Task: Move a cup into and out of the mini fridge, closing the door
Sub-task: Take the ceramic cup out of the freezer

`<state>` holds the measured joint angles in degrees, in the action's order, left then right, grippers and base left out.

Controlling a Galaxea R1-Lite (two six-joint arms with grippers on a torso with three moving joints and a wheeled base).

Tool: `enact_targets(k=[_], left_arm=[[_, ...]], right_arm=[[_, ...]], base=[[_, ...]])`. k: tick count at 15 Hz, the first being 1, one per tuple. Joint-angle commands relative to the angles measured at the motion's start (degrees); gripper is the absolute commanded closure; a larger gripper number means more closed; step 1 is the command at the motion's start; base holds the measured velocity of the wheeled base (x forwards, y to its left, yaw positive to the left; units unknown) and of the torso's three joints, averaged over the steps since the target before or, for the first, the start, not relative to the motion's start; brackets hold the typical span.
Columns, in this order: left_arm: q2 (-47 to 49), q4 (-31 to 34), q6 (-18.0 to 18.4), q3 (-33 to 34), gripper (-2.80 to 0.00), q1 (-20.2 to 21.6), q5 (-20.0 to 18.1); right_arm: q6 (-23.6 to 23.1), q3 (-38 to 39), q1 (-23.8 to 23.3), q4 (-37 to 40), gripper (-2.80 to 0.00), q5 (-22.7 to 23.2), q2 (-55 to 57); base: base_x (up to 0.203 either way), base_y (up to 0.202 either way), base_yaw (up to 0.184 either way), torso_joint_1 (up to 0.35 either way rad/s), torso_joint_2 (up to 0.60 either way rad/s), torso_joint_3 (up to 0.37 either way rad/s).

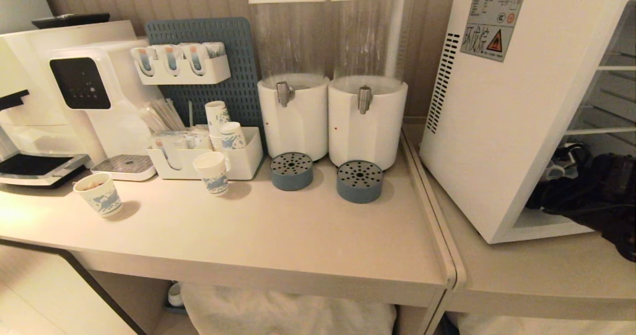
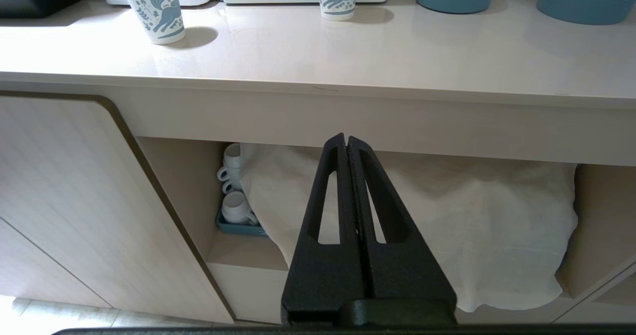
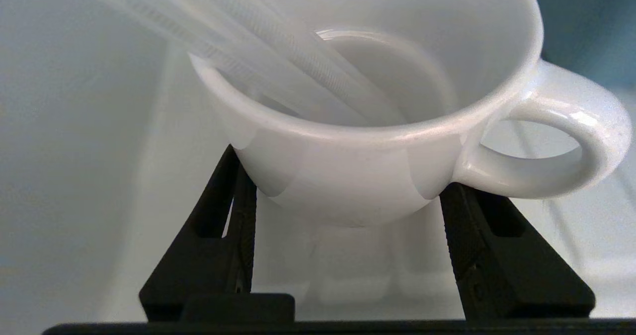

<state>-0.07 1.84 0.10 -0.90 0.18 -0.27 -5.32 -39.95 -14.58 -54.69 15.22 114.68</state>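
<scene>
The cup point(image 3: 357, 176) is a squat white mug with a loop handle. In the right wrist view it fills the frame, with pale fridge walls around it. My right gripper point(image 3: 343, 176) is shut on it, one black finger point(image 3: 233, 196) pressed to each side of its lower body. The mini fridge point(image 1: 502, 126) stands at the right of the head view with its front open. My dark right arm point(image 1: 591, 191) reaches into its lower compartment under the wire shelves point(image 1: 603, 101). The door is out of view. My left gripper point(image 2: 346, 141) is shut and empty, parked below the counter edge.
Two drink dispensers point(image 1: 328, 86) with blue drip cups stand left of the fridge. Paper cups point(image 1: 99, 193) and an organiser tray point(image 1: 248, 158) stand on the counter point(image 1: 278, 235) beside a coffee machine point(image 1: 84, 81). Under the counter are a white cloth point(image 2: 472, 225) and stacked mugs point(image 2: 236, 208).
</scene>
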Motion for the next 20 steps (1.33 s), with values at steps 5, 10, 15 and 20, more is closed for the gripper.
enact_targets(k=[5, 10, 15, 20], left_arm=[[0.07, 0.0, -0.01, 0.02, 0.0, -0.01, 0.0], [0.07, 0.0, -0.01, 0.02, 0.0, -0.01, 0.0], [0.07, 0.0, -0.01, 0.02, 0.0, -0.01, 0.0], [0.07, 0.0, -0.01, 0.02, 0.0, -0.01, -0.04]], right_arm=[[-0.1, 4.79, -0.01, -0.67, 0.0, 0.16, -4.53], [0.21, 6.17, -0.01, -4.56, 0.0, -0.11, -4.38], [0.27, 9.3, -0.01, -4.77, 0.0, 0.06, -8.02], [0.15, 14.13, -0.04, -4.41, 0.0, 0.24, -14.44]], base=[[0.0, 0.0, 0.0, 0.0, 0.0, 0.0], [0.0, 0.0, 0.0, 0.0, 0.0, 0.0], [0.0, 0.0, 0.0, 0.0, 0.0, 0.0], [0.0, 0.0, 0.0, 0.0, 0.0, 0.0]])
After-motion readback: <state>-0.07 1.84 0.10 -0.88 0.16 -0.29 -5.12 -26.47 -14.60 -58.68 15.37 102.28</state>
